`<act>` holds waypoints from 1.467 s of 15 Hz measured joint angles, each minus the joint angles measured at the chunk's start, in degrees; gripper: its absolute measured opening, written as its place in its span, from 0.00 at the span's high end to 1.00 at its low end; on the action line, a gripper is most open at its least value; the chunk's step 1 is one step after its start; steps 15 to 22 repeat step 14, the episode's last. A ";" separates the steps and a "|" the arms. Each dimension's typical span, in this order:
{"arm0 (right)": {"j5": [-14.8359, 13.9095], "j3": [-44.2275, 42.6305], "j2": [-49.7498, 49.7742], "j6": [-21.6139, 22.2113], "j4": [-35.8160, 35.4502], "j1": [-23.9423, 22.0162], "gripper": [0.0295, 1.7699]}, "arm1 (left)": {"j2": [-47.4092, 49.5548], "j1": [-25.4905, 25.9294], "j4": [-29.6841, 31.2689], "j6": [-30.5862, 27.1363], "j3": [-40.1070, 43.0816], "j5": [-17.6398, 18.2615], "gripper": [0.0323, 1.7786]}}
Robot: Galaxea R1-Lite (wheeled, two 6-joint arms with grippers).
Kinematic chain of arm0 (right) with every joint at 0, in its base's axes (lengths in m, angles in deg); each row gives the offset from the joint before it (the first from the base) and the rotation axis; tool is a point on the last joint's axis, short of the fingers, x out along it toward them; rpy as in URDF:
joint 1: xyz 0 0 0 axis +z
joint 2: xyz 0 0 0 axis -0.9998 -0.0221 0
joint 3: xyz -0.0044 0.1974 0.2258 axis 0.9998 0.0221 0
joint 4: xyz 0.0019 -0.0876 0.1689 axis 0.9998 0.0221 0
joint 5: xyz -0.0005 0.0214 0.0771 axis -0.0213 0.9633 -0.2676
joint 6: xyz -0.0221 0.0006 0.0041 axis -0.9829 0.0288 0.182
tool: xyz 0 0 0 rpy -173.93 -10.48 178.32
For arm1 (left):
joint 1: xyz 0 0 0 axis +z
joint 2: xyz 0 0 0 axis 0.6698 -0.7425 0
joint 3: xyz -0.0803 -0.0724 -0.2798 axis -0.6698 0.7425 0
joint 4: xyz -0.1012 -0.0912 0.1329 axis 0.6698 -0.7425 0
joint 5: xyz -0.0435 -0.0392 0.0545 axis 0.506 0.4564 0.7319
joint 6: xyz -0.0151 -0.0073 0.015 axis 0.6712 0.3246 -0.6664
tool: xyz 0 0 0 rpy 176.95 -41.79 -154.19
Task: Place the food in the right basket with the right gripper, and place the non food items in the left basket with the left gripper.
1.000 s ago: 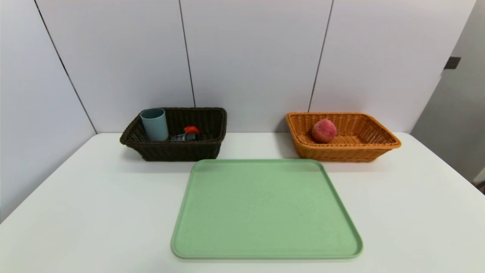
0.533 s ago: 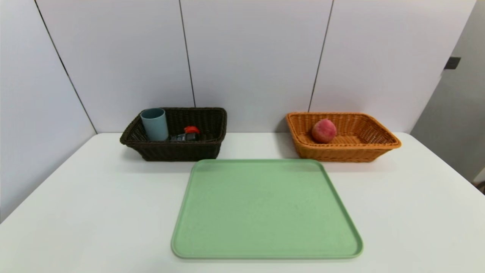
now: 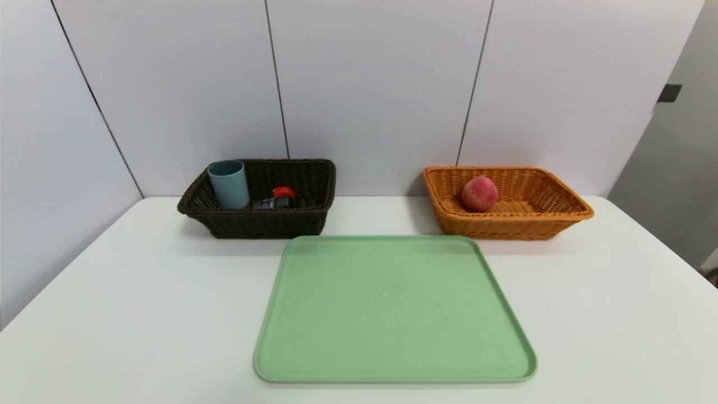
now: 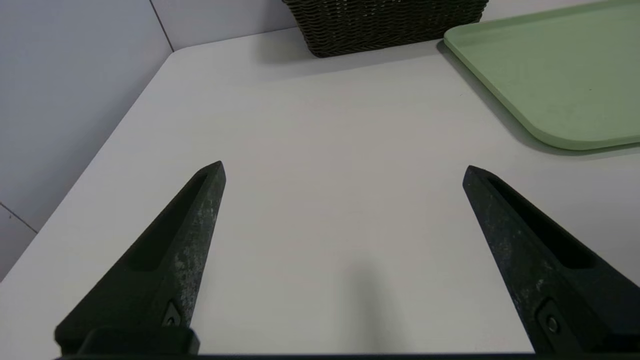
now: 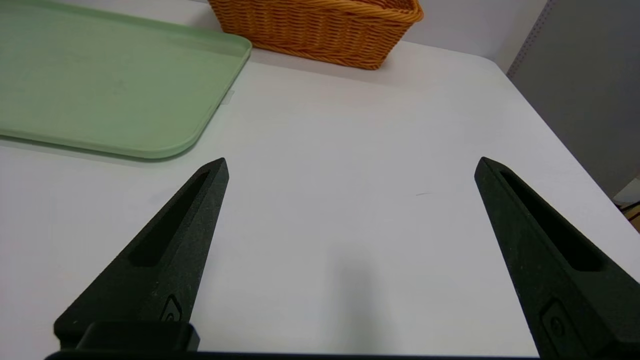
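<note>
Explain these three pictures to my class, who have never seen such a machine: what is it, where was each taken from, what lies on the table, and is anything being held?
This is a robot with two arms, each ending in a two-fingered pincer. The wide picture comes from a camera on its head, looking down at a white table. The other two come from cameras on its wrists, so the black prongs you see are the fingers.

On the table lies a bare green tray. Behind it, a dark brown basket holds a blue-grey cup, a small red toy and a black tube. An orange basket holds a peach.

The left pincer and right pincer are both wide open above bare table near the tray's front corners, holding nothing. The sorting looks finished.
</note>
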 joint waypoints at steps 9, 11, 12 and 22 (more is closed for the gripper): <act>-2.91 0.02 0.00 8.66 0.11 0.01 0.04 | 0.01 0.05 -0.01 2.15 0.02 -0.63 0.05; -3.00 0.02 0.00 9.81 0.10 0.01 0.04 | 0.01 0.02 -0.01 2.15 0.02 -0.65 0.05; -3.02 0.02 0.00 9.91 0.02 0.01 0.04 | 0.01 0.05 -0.01 2.15 0.02 -0.67 0.05; -3.02 0.02 0.00 9.95 0.00 0.01 0.04 | 0.01 0.02 -0.04 2.15 0.02 -0.65 0.05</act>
